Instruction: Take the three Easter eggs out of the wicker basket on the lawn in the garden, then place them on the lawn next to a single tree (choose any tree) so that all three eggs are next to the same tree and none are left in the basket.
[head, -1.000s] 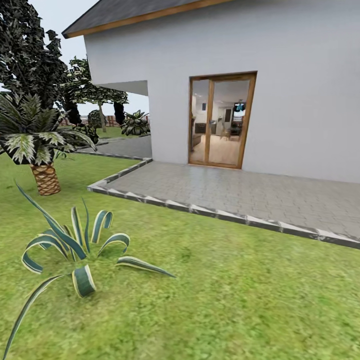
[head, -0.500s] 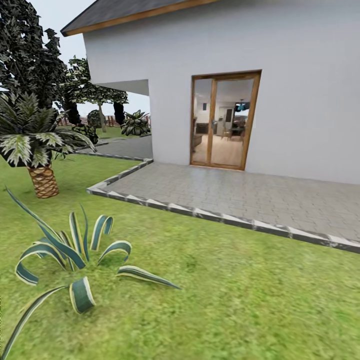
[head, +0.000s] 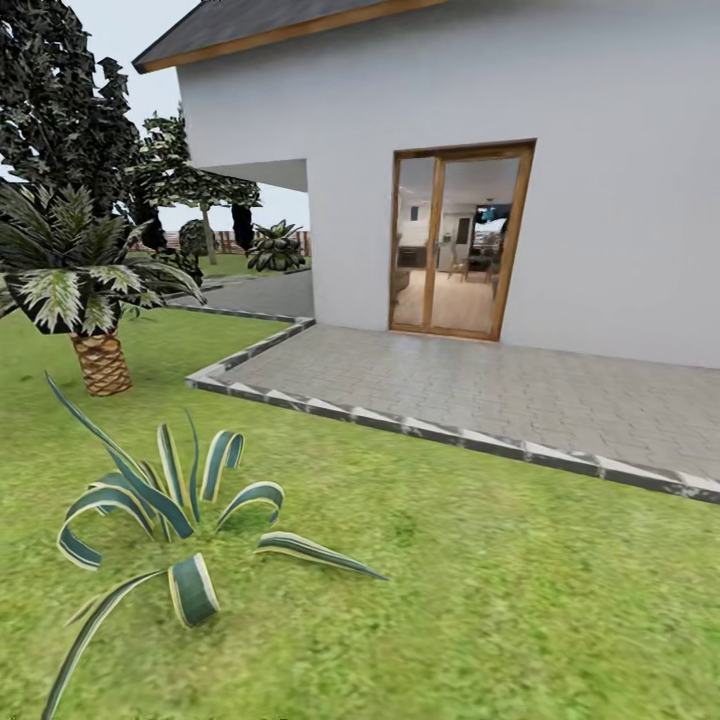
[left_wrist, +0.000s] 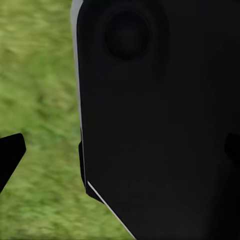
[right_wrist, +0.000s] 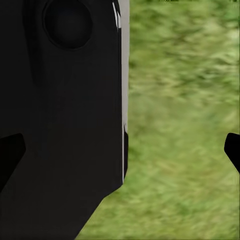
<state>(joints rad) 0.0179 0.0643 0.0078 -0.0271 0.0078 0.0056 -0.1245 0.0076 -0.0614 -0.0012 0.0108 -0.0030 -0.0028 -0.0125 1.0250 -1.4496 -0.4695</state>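
Green lawn (head: 480, 600), striped agave (head: 170, 520), white house (head: 450, 100), paved patio (head: 500, 385).

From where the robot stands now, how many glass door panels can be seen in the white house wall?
2. The left door panel and the right door panel stand side by side in one wooden frame, facing the paved patio. Other doors may be hidden around the house corner.

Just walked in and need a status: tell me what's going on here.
Nothing is being handled right now. The head view looks across the lawn at a white house with a glass door and a paved patio; a striped spiky plant and a small palm stand on the grass. Both wrist views look down at grass past dark robot bodywork. The robot seems to be on its way.
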